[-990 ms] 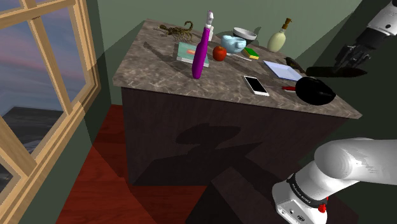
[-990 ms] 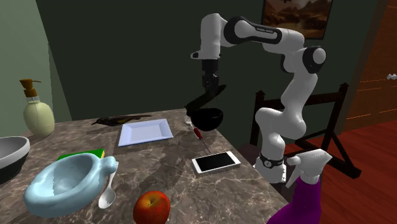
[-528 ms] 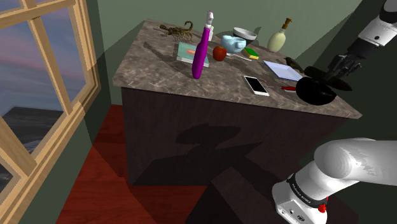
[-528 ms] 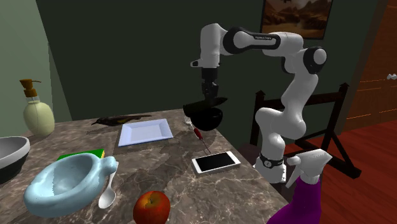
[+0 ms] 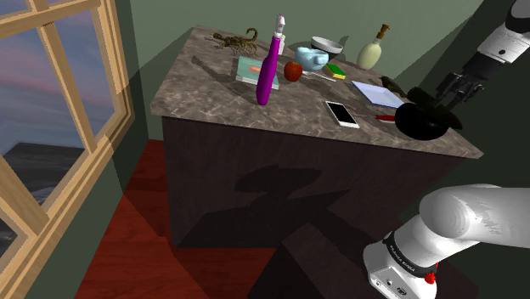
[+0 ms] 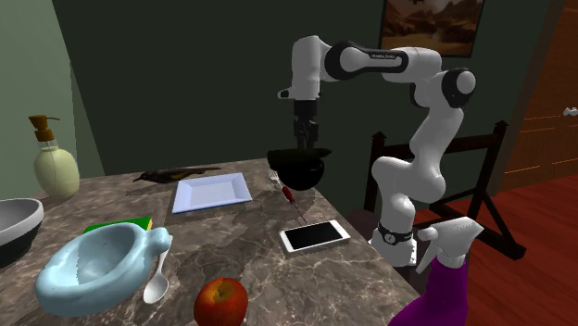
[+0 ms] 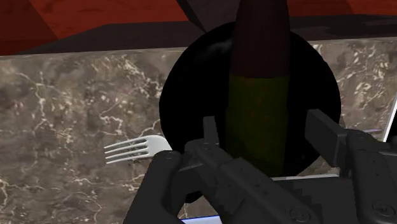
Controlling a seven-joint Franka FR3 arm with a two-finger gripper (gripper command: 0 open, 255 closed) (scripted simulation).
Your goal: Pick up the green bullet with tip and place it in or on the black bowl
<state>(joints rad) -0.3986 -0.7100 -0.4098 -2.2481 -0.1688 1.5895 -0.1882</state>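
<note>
The tapered green bullet (image 7: 257,108) is seen over the round black bowl (image 7: 191,83), between the gripper's (image 7: 266,127) parted jaws, unclasped.

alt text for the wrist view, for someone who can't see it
An olive-green bullet with a dark reddish-brown tip points away from the black gripper, over a round black bowl on a grey marbled tabletop. A silver fork lies beside the bowl, and red wooden floor shows beyond the table's edge.

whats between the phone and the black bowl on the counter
A screwdriver with a red handle lies between the phone and the black bowl, seen in the shoulder view.
</note>
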